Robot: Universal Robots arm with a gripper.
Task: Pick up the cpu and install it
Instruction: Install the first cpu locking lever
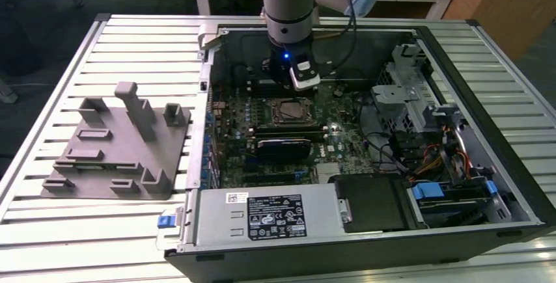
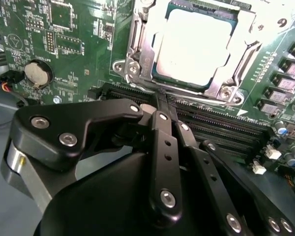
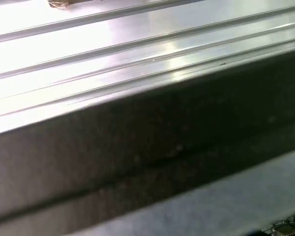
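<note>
Cpu [image 2: 194, 46] already seated in motherboard socket [image 2: 137, 64]; gripper [image 2: 160, 105] fingers together, holding nothing, just beside it. Install looks done; needs clean retreat.

Upper centre of the exterior view: the arm [image 1: 291, 3] is a grey cylinder with a pale blue joint cap, a black cable running down beside it. A small blue light glows on the black wrist. In the second wrist view, the gripper [image 2: 162, 105] fills the lower frame: matte black linkage bars with silver screw heads.
</note>
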